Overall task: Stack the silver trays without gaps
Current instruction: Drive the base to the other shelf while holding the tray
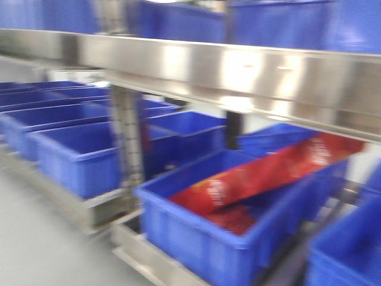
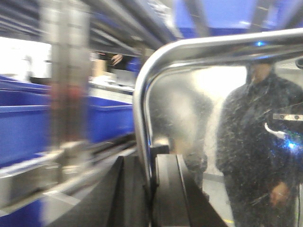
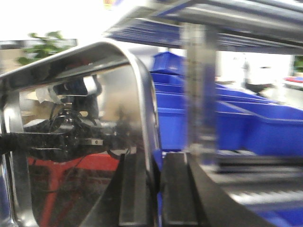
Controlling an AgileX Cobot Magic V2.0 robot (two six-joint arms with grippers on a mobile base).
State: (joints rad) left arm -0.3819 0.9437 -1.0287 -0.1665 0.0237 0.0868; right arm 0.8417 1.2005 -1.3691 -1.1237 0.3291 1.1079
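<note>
In the left wrist view a silver tray [image 2: 199,104] is held on edge, its rolled rim [image 2: 141,99] curving up and over to the right. My left gripper [image 2: 149,159] is shut on that rim, one black finger on each side. The right wrist view shows a silver tray [image 3: 113,90] standing on edge too, its scuffed bottom mirroring an arm and something red. My right gripper [image 3: 154,156] is shut on its right rim. I cannot tell whether both grippers hold one tray or two. The front view shows no tray and no gripper.
A steel shelf rail [image 1: 238,71] crosses the front view above rows of blue bins [image 1: 77,155]. The nearest bin [image 1: 196,238] holds a red bag [image 1: 268,173]. A steel upright [image 1: 128,143] stands between bins. Uprights also stand close by the left [image 2: 66,71] and right [image 3: 201,85] grippers.
</note>
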